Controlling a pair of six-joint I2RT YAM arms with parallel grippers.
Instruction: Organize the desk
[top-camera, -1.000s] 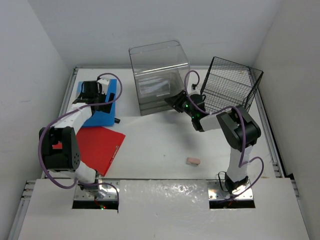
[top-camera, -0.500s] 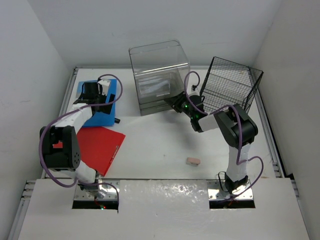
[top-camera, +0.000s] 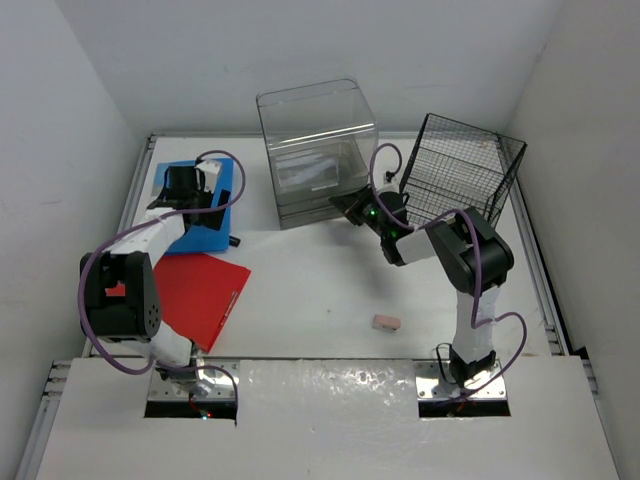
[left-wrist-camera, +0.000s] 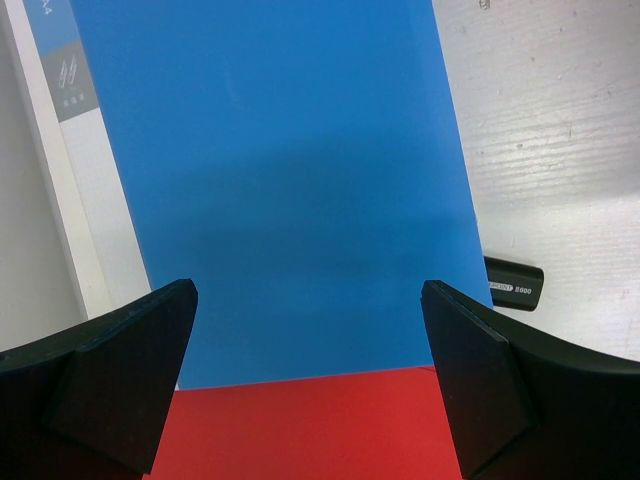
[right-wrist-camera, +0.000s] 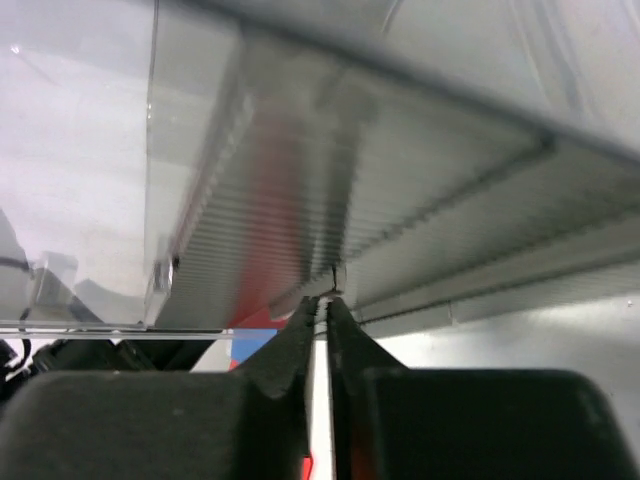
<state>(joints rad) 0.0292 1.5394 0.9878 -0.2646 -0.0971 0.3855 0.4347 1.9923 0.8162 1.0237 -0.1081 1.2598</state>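
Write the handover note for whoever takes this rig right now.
Left gripper: jaws open above the blue folder, holding nothing.
Right gripper: jaws shut at the front of the clear drawer box; I cannot tell whether they pinch anything.
On the desk: blue folder meets red folder at left, small black stick beside it, pink eraser loose near the middle.
Done: nothing visibly stowed.
Left: folders, stick, eraser.

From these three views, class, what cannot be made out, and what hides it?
Top view: the small pink thing on the desk is too small to identify.
Left wrist view: the label on the black item is too small to read.
Right wrist view: blur hides whether the right pincer grips the clear box.
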